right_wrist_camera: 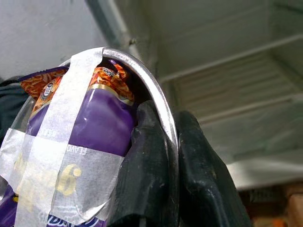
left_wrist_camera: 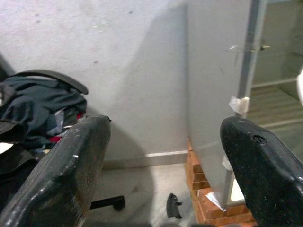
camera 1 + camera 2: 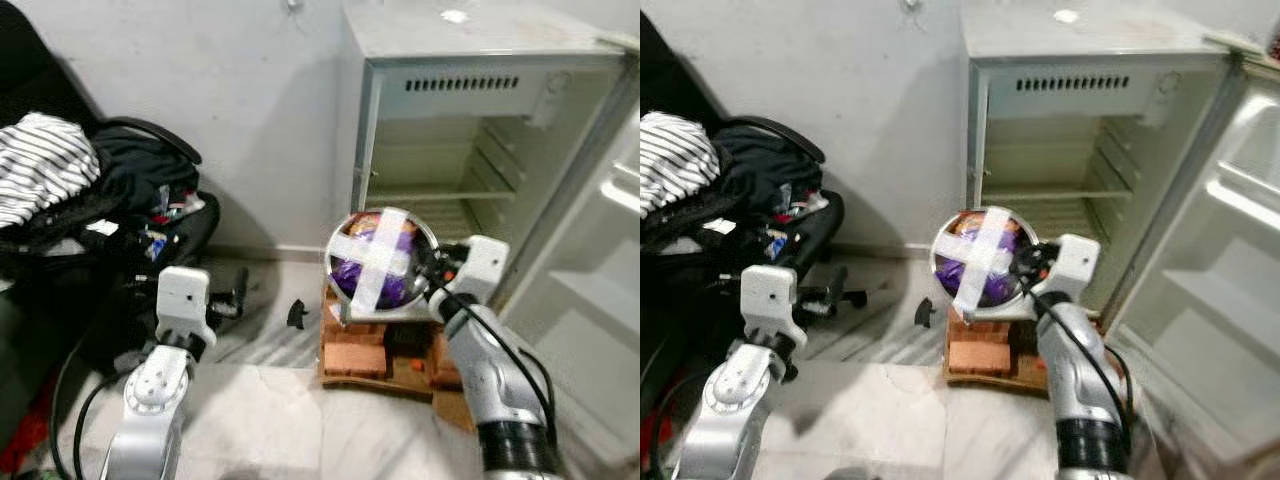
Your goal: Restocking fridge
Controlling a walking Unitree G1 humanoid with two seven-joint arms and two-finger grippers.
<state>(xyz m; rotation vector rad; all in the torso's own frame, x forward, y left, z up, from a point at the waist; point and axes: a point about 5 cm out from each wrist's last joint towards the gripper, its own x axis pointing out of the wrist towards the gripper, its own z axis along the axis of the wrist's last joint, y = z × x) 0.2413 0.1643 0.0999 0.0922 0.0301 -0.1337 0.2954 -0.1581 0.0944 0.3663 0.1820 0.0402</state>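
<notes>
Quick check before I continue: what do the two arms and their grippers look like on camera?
Both arms are silver metal with white box-shaped wrist housings. The left gripper has two broad, matte black, speckled fingers. The right gripper has the same black fingers; a black cable runs along that forearm, with a black ribbed cuff lower down.

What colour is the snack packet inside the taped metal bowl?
Mostly purple with an orange top: the snack packet shows best in the right wrist view, under white tape.

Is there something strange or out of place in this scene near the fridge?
Yes. The steel bowl held by the right gripper has a tape cross over purple snack packets, and the open fridge stands on bricks.
</notes>
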